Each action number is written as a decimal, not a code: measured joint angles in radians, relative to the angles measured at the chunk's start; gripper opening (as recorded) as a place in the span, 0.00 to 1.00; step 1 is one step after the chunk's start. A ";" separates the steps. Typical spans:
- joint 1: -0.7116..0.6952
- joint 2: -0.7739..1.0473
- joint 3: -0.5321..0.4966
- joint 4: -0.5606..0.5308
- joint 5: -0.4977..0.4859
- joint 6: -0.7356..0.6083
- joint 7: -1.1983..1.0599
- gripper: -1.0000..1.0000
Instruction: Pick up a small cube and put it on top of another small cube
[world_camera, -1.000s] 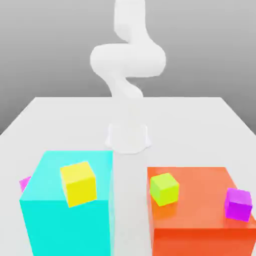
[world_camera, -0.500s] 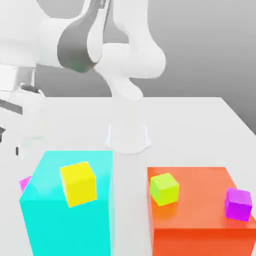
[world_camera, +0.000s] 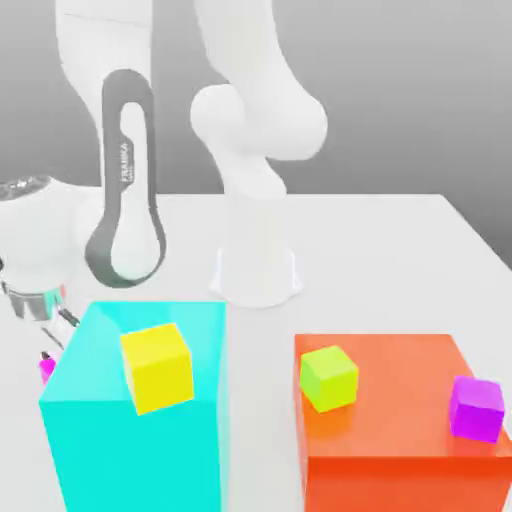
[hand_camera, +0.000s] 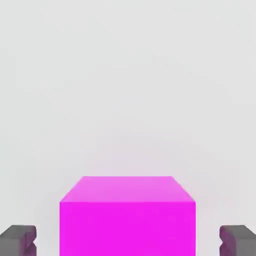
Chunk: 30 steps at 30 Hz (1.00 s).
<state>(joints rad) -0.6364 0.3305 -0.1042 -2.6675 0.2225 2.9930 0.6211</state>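
Observation:
The small hot-pink cube sits on the white table between my gripper's two grey fingertips, with a gap on each side of it. My gripper is open around it and touches neither face. In the exterior view the gripper hangs low at the left, behind the big cyan block. There a sliver of the pink cube peeks out beside that block. A violet-purple small cube rests on the orange block at the exterior view's right.
A yellow cube stands on the cyan block and a lime-green cube on the orange block. The arm's white base rises between and behind the two blocks. The cyan block stands close beside the gripper.
The arm has swung into view and come down at the exterior view's left, bringing the gripper low over the pink cube. The cubes and blocks have not moved.

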 joint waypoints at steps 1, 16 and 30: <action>0.000 0.000 0.000 0.000 0.000 0.000 0.000 0.00; 0.062 -0.285 -0.096 0.085 -0.287 -0.338 0.122 0.00; 0.359 -0.378 0.114 0.572 -0.262 -0.928 0.225 0.00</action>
<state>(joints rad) -0.2775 -0.0479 0.0098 -2.0959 -0.0392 2.0653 0.8462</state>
